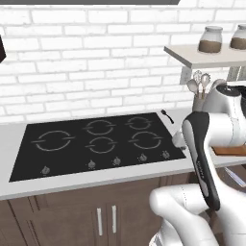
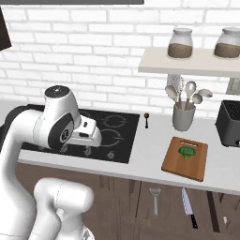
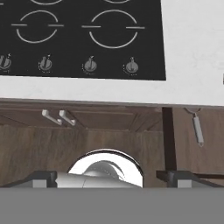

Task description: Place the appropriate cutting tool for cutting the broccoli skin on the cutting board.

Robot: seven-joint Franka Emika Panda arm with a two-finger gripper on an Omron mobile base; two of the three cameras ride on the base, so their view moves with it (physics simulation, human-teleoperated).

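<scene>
The cutting board point(image 2: 184, 159) is seen lying flat on the white counter point(image 2: 145, 159), right of the cooktop point(image 2: 105, 136), with the broccoli point(image 2: 187, 152) resting on its far half. Just behind the board a grey utensil pot point(image 2: 183, 117) with spoons is stood, and a black toaster point(image 2: 229, 123) is set to the board's right. A small dark spoon point(image 2: 146, 119) is laid on the counter between cooktop and pot.

Below the counter edge, in an open drawer, a peeler point(image 2: 155, 200) and a knife point(image 2: 188, 206) are seen in the right base view. In the left base view the peeler is hidden by the arm, the knife's blade is seen at the right, and of the board a mere sliver point(image 1: 230, 151) is shown. On the shelf point(image 2: 187, 62) two jars point(image 2: 180, 43) are stood.

In the hand view the cooktop's knobs point(image 3: 90, 65), the cabinet handles point(image 3: 58, 117) and the peeler point(image 3: 197, 129) at right are shown.

The arm is folded, its hand held low over the counter's front edge by the cooktop. The gripper point(image 3: 109, 178) is spread wide, its tips point(image 3: 43, 178) well apart with nothing between them.
</scene>
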